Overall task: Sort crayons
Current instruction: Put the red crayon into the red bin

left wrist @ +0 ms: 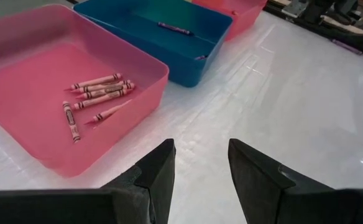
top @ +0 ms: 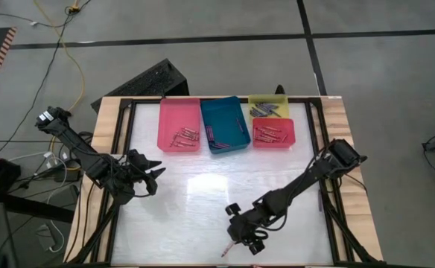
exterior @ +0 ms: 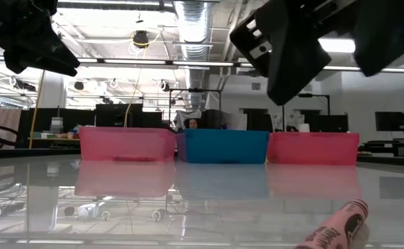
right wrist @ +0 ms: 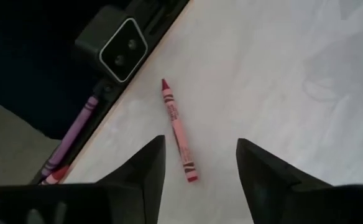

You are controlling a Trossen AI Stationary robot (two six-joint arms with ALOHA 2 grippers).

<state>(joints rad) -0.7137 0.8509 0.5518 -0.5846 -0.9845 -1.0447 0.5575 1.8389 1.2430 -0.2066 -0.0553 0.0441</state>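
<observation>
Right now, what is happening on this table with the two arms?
The robot is sorting crayons into trays. The right gripper is open above a red crayon lying on the table near its front edge, not holding it. The left gripper is open and empty, waiting near the pink tray, which already has several crayons in it. The teal tray and red tray stand in the same row, the yellow tray stands behind the red one, and they also hold crayons.

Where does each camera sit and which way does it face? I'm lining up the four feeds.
High: overhead, straight down on table; both arms.
Low: table height, facing trays; grippers overhead.
Left wrist: past open left gripper toward pink tray.
Right wrist: past open right gripper onto red crayon.
Shared: that crayon also shows in the high and low views.
</observation>
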